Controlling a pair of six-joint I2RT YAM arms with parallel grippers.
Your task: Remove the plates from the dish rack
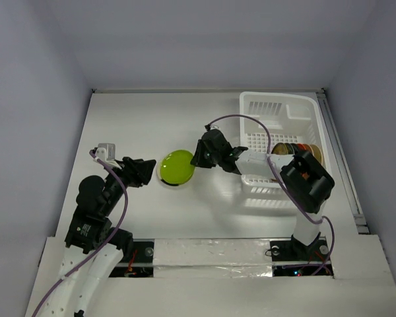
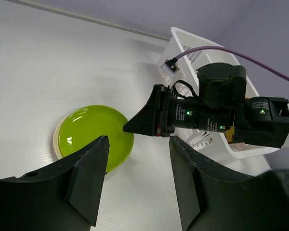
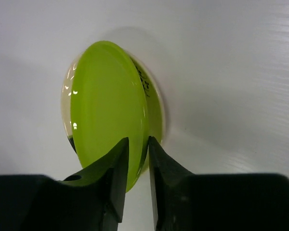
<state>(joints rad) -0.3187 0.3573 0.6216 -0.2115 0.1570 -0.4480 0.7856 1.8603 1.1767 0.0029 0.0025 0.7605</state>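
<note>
The lime green plate (image 1: 177, 166) lies on the table left of the dish rack (image 1: 277, 109), stacked on a beige plate whose rim (image 2: 55, 140) shows beneath it. My right gripper (image 1: 197, 158) reaches from the rack side and its jaws are closed over the green plate's (image 3: 106, 106) near rim, one finger on each face. My left gripper (image 1: 148, 173) is open and empty just left of the stack, with the green plate (image 2: 94, 134) beyond its left finger. Several plates (image 1: 302, 150) stand on edge at the rack's right side.
The white rack (image 2: 180, 36) sits at the table's back right, partly behind my right arm (image 2: 216, 110). A purple cable (image 1: 237, 119) loops over the right wrist. Grey walls close in the table on three sides.
</note>
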